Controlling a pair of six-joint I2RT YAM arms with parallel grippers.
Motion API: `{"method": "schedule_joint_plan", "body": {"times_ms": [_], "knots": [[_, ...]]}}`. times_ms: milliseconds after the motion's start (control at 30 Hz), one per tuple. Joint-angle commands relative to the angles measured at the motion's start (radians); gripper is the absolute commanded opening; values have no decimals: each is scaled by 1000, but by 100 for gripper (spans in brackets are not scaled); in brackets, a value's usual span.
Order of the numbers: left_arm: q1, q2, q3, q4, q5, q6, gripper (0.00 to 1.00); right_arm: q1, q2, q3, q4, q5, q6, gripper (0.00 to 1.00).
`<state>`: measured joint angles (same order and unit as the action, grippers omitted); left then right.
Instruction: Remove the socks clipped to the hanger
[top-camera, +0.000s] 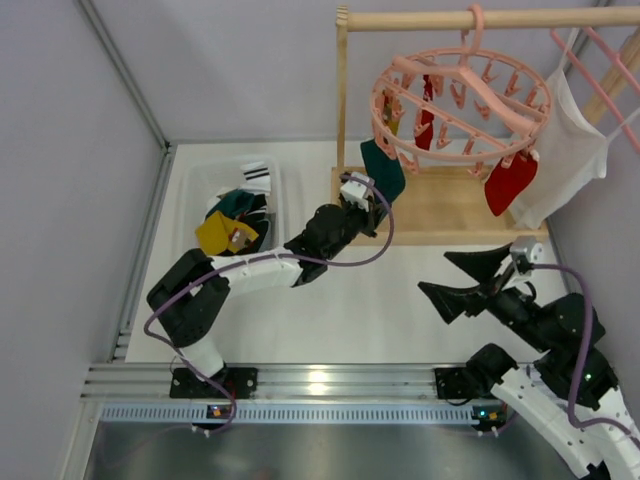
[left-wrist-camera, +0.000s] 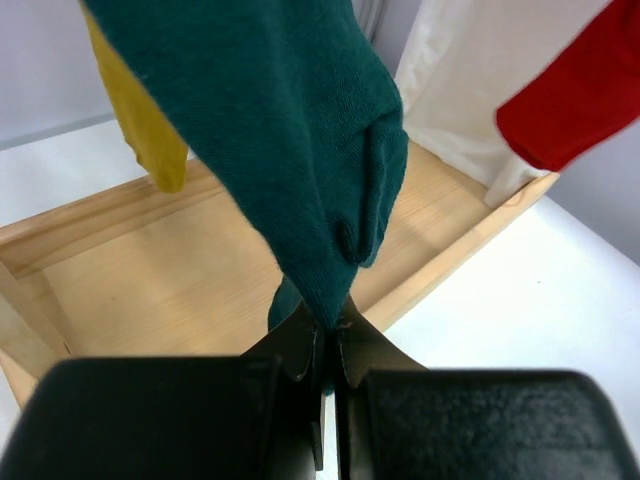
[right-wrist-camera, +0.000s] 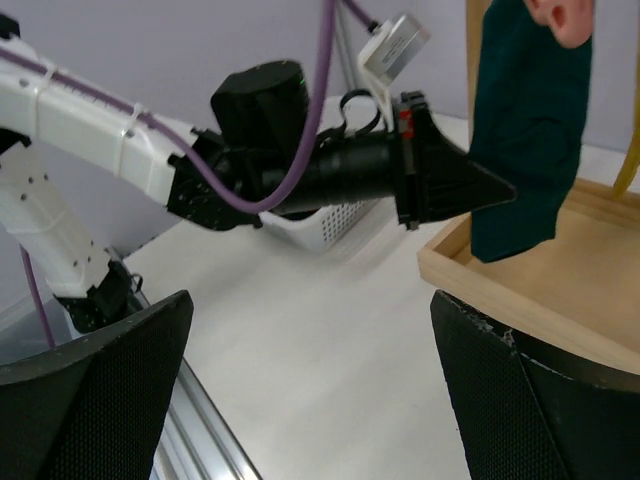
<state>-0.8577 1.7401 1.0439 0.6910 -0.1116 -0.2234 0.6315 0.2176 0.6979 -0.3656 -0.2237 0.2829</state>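
The round pink clip hanger (top-camera: 460, 100) hangs from the wooden rack's rail. A dark teal sock (top-camera: 383, 170) hangs from a peg at its left; my left gripper (top-camera: 372, 213) is shut on the sock's lower tip, seen close in the left wrist view (left-wrist-camera: 325, 325) on the teal sock (left-wrist-camera: 290, 150). A red sock (top-camera: 510, 183) hangs at the hanger's front right, another red sock (top-camera: 425, 125) and a mustard sock (top-camera: 392, 118) further in. My right gripper (top-camera: 462, 282) is open and empty over the table, right of the left arm.
A white basket (top-camera: 225, 180) at the left holds several socks, among them striped, teal and mustard ones. The rack's wooden base tray (top-camera: 440, 215) lies under the hanger. A white shirt (top-camera: 570, 150) on a pink hanger hangs at the right.
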Motion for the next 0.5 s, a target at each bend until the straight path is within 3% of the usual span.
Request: {"method": "schedule_joint_plan", "body": {"times_ms": [0,200,467], "knots": [[-58,-121,-53,74,-128,27,0,-10,-43,69,5,116,45,97],[-234,-183,-116,62,-307,104,0,-10,-6,204,-113,217,44,97],[-435,-148,-110,39,-581,203,0,-12,282,480,-252,309,-1,93]]}}
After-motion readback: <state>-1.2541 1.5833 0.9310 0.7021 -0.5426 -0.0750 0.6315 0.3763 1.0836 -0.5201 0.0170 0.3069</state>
